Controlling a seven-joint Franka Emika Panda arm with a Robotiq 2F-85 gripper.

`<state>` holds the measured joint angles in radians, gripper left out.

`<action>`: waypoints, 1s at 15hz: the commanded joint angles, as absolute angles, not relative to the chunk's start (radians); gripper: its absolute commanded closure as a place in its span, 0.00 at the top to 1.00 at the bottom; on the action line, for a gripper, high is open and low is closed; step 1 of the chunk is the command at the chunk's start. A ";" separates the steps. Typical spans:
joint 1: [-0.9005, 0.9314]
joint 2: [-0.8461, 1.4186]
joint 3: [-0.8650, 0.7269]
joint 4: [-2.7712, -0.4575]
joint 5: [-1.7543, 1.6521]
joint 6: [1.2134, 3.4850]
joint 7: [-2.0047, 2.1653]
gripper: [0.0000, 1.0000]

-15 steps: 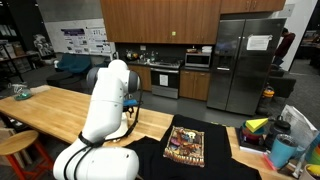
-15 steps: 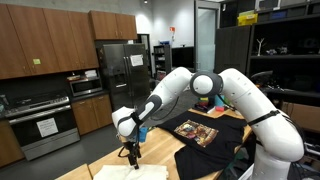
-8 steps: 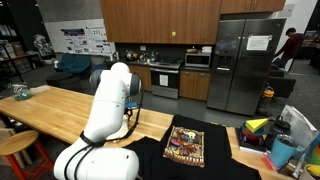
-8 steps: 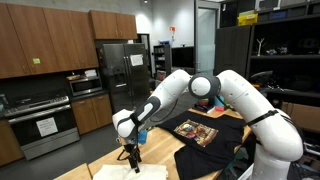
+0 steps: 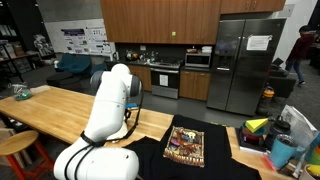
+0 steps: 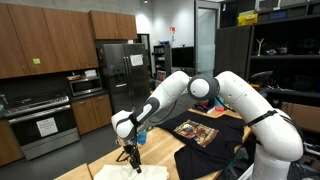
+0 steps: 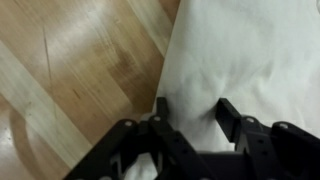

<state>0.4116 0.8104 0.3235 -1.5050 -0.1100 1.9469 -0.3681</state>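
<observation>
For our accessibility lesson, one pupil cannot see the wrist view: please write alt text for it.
A black gripper comes down with its jaws apart onto the edge of a white cloth, where a soft crease shows between its fingertips. The cloth lies on a light wooden table, whose grain fills the left half of the picture.

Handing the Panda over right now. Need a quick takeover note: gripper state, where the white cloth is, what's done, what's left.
Gripper: jaws apart, fingertips down on the white cloth with a small fold of it between them; not clamped.
White cloth: lies on the wooden table; the gripper sits near the cloth's edge, beside bare wood.
Black printed cloth: farther along the table, apart from the gripper.
Done: gripper is in place on the cloth's edge.
Left: grip not yet closed, cloth not yet lifted.
</observation>
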 commanded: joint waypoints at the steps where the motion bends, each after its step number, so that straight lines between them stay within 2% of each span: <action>1: 0.396 0.817 0.337 -1.484 -0.092 1.909 -0.392 0.22; 4: 0.386 0.778 0.323 -1.519 -0.093 1.926 -0.359 0.03; 5: 0.373 0.757 0.317 -1.543 -0.087 1.943 -0.339 0.00; 14: 0.255 0.619 0.270 -1.670 -0.009 2.012 -0.226 0.02; 15: 0.254 0.602 0.261 -1.687 -0.010 2.024 -0.199 0.32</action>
